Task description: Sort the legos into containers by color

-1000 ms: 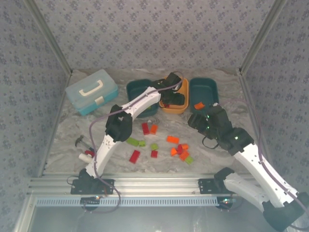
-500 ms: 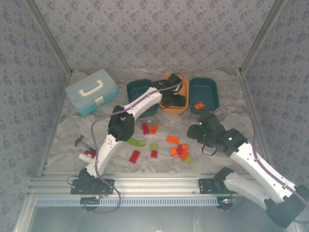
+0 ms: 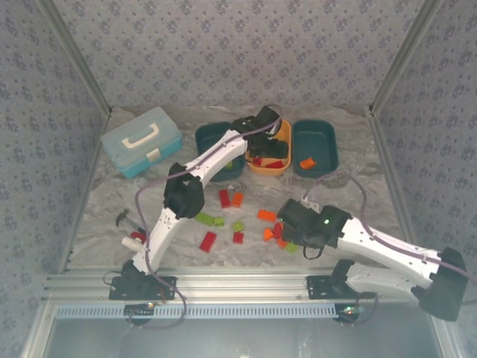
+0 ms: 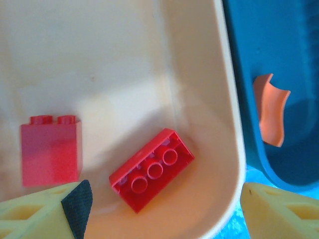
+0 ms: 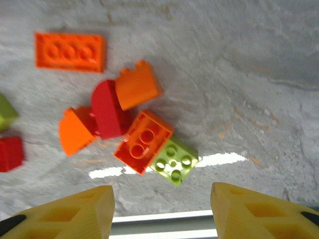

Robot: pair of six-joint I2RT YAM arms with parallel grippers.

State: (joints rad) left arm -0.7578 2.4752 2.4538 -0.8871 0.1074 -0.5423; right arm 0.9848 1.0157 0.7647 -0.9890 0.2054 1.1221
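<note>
Three tubs: left teal tub [image 3: 211, 142], orange tub [image 4: 227, 124], right teal tub [image 3: 317, 142]. Two red bricks [image 4: 152, 169] lie in the orange tub under the left end effector [image 4: 162, 211], which is spread wide and empty. One orange piece [image 3: 307, 162] lies in the right teal tub. The right end effector [image 5: 162, 204], parted and empty, has swung down from there over eight loose bricks [image 5: 143, 141] on the tabletop [image 3: 112, 201].

Orange tub [image 3: 277, 170], upper centre, holds a red brick [image 4: 152, 169] lying hollow side up and a second red brick [image 4: 51, 152] on its side. Right teal tub [image 3: 317, 134] holds one orange piece [image 3: 307, 162]. Left teal tub [image 3: 209, 142] is at upper centre-left. Loose red, orange and lime bricks [image 3: 266, 215] lie scattered mid-frame.
</note>
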